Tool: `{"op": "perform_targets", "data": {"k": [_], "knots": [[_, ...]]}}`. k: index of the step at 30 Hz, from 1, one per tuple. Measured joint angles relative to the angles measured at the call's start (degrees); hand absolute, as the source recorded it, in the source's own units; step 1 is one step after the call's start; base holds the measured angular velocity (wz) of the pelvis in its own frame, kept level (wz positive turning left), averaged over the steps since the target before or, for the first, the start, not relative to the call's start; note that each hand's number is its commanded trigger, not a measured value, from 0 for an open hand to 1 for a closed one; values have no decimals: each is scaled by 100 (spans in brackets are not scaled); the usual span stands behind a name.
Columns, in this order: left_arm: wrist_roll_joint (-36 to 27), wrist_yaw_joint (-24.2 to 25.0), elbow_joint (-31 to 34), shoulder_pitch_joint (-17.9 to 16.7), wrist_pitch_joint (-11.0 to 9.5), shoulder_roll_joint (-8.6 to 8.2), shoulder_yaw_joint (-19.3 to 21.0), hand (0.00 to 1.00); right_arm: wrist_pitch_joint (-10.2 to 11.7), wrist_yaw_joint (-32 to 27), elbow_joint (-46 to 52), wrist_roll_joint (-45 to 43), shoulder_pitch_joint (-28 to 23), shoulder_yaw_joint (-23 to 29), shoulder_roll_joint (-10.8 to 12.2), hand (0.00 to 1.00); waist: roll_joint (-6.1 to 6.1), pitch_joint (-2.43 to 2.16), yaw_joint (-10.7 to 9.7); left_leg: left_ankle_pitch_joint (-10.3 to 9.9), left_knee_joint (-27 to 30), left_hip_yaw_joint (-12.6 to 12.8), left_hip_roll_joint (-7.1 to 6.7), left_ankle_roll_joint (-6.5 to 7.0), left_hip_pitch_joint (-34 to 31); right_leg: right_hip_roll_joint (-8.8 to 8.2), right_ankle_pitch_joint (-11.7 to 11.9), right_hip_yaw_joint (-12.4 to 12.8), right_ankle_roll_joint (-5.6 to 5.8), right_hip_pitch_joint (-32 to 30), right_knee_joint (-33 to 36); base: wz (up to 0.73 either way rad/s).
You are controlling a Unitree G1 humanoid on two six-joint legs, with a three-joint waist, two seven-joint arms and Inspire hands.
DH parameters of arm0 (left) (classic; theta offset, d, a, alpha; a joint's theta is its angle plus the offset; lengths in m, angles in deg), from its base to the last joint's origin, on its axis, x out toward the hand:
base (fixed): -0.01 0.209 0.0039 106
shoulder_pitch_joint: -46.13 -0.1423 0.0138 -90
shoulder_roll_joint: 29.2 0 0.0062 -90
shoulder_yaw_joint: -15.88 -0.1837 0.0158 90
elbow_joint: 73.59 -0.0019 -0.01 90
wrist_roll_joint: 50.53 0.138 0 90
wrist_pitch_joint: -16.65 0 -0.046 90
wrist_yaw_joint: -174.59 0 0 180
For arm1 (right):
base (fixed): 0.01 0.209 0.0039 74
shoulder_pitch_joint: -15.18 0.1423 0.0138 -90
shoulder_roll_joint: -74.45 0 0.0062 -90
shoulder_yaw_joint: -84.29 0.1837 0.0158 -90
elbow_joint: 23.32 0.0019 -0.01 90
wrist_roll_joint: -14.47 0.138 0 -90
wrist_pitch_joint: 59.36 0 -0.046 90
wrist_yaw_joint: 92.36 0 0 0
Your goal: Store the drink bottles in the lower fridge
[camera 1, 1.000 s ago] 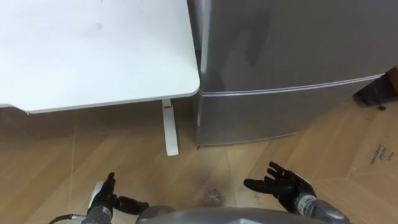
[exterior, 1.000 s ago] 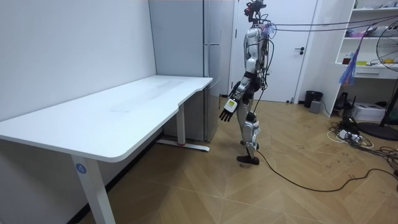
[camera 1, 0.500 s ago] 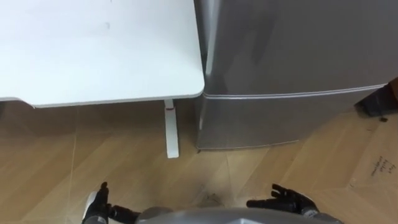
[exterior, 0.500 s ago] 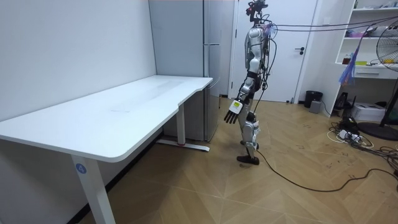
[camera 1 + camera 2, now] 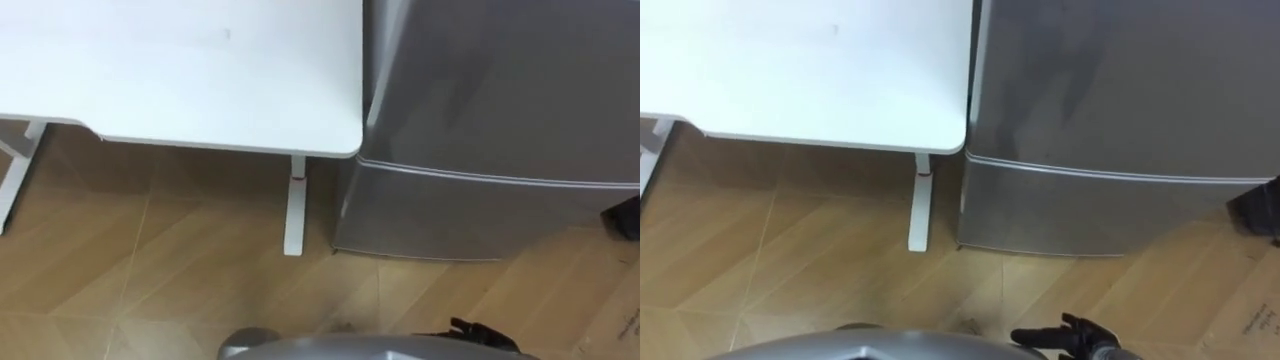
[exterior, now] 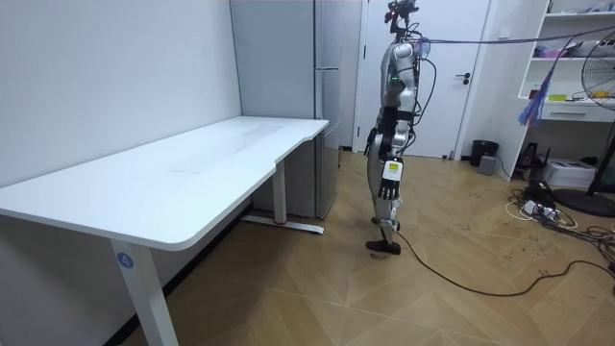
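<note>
The grey fridge (image 5: pixel 500 90) stands before me with both doors shut, and the lower door (image 5: pixel 480 215) sits below a thin seam. In the room view I stand upright about a step from the fridge (image 6: pixel 332 96). My right hand (image 5: pixel 1065 337) shows at the bottom edge, fingers stretched out and holding nothing; its fingertips (image 5: pixel 470 327) just reach into the left eye view. My left hand (image 6: pixel 388 181) hangs by my thigh with straight fingers. I see no drinks.
A white table (image 5: pixel 180 70) butts against the fridge's left side, its leg (image 5: pixel 294 205) standing on the wooden floor. A dark object (image 5: pixel 625 215) lies at the right edge. In the room view, a shelf (image 6: pixel 577 58) and floor cables (image 6: pixel 538 207) are behind me.
The eye view has shifted, with table and fridge now further right. Both hands have sunk lower in the eye view. In the room view my left arm has swung back to my side.
</note>
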Motion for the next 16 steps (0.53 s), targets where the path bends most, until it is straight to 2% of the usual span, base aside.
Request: {"op": "perform_targets", "data": {"k": [5, 9, 11, 16], "knots": [[40, 41, 12, 7, 152, 0, 54, 0, -136, 2, -93, 94, 21, 9, -4, 0, 8, -3, -1, 3, 47, -24, -51, 5, 0, -52, -74, -49, -5, 76, 0, 9], [411, 107, 43, 3, 310, -12, 50, 0, -193, -2, -103, 337, -2, -69, -3, 0, -14, -6, 16, 6, 50, -21, -70, 10, 6, -74, -100, -63, 16, 106, 0, 8], [589, 110, 74, 0, 408, -43, 61, 0, -205, -2, -106, 488, -36, -73, 10, 0, -33, -10, 18, 7, 51, -19, -73, 11, 8, -77, -109, -50, 29, 114, 0, 4], [689, 79, 171, 112, 464, -184, 112, 0, -186, -1, -107, 529, -55, -78, 21, 0, -36, -12, 14, 6, 39, -5, -70, 11, 7, -74, -115, -24, 37, 114, -7, 1]]}}
